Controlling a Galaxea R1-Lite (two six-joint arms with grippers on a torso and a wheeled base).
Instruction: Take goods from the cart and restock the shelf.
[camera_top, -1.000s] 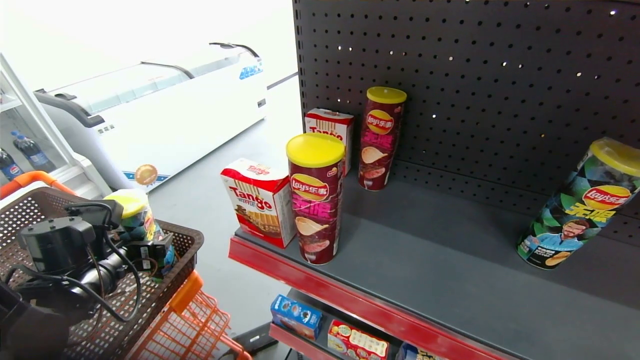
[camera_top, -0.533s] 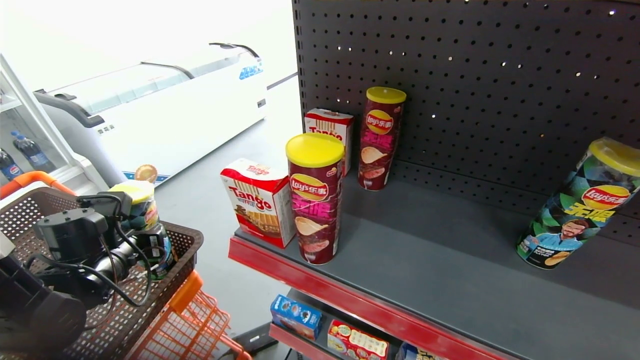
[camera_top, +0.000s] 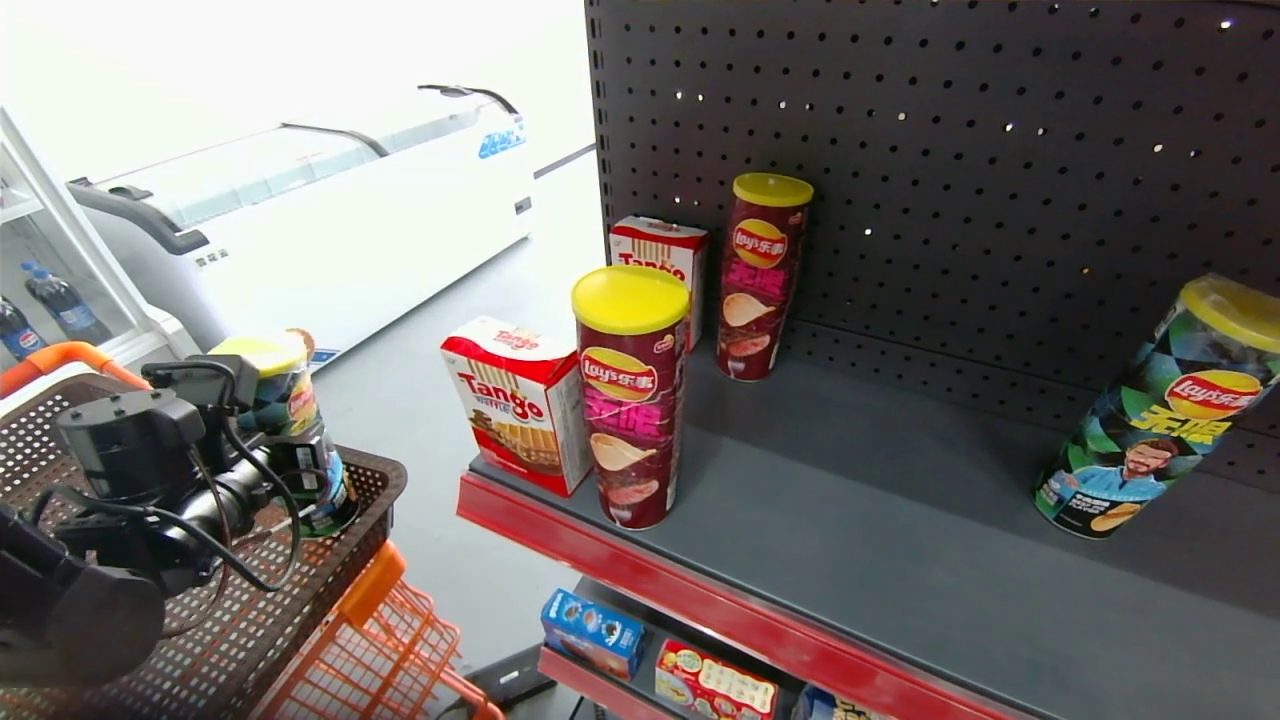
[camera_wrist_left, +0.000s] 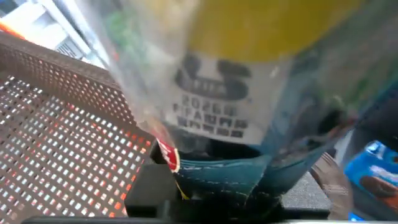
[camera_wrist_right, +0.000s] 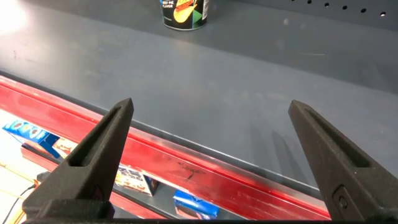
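My left gripper (camera_top: 305, 480) is shut on a green chip can with a yellow lid (camera_top: 283, 420), held upright in the brown cart basket (camera_top: 375, 480). The same chip can (camera_wrist_left: 236, 99) looms close and blurred in the left wrist view. On the dark shelf (camera_top: 860, 510) stand two maroon chip cans (camera_top: 630, 400) (camera_top: 762, 275), two red wafer boxes (camera_top: 520, 405) (camera_top: 660, 265) and a green chip can (camera_top: 1160, 410) leaning against the pegboard. My right gripper (camera_wrist_right: 217, 155) is open over the shelf's red front edge (camera_wrist_right: 199, 180), with that can's base (camera_wrist_right: 185, 14) farther in.
A white chest freezer (camera_top: 330, 210) stands behind the cart. An orange wire basket (camera_top: 390, 650) sits under the brown one. Lower shelf goods (camera_top: 660, 660) show below the red edge. The shelf's middle stretch is bare.
My left gripper has closed on the green chip can in the cart basket. The shelf goods have not moved.
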